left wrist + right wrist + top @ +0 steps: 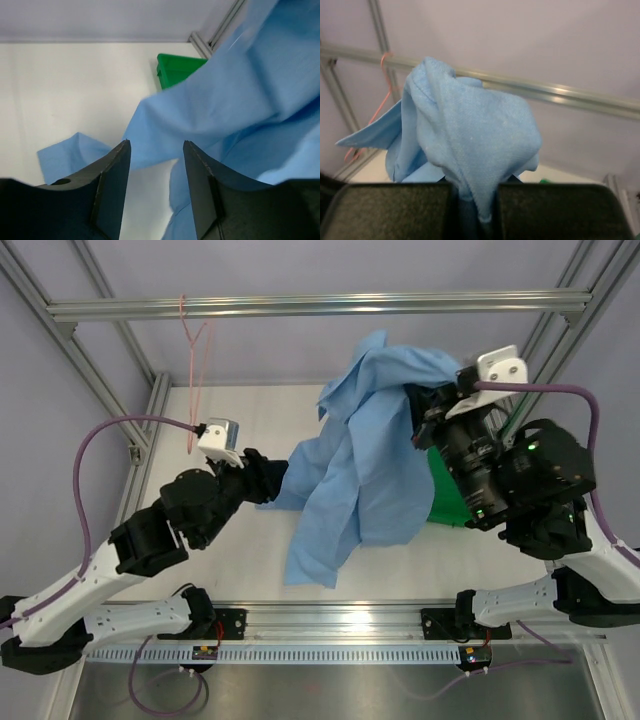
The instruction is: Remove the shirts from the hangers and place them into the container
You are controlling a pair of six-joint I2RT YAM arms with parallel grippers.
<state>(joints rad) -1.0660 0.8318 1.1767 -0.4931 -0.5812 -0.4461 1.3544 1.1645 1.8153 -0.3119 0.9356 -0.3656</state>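
Observation:
The light blue shirt (360, 480) hangs in a crumpled drape from my right gripper (425, 415), which is shut on a bunch of its cloth (470, 125) held up above the table. Its lower end hangs above the table. My left gripper (278, 480) is at the shirt's left edge; its jaws (155, 145) stand open, with the shirt (240, 100) just beyond them and nothing pinched. The pink wire hanger (192, 400) hangs bare from the top rail at the back left, also in the right wrist view (380, 100). The green container (448, 502) (175, 70) is mostly hidden under the shirt and right arm.
An aluminium rail (300, 306) crosses the back of the cell, with slanted frame posts (150, 430) at both sides. The white table top (240, 540) shows in front of and left of the shirt.

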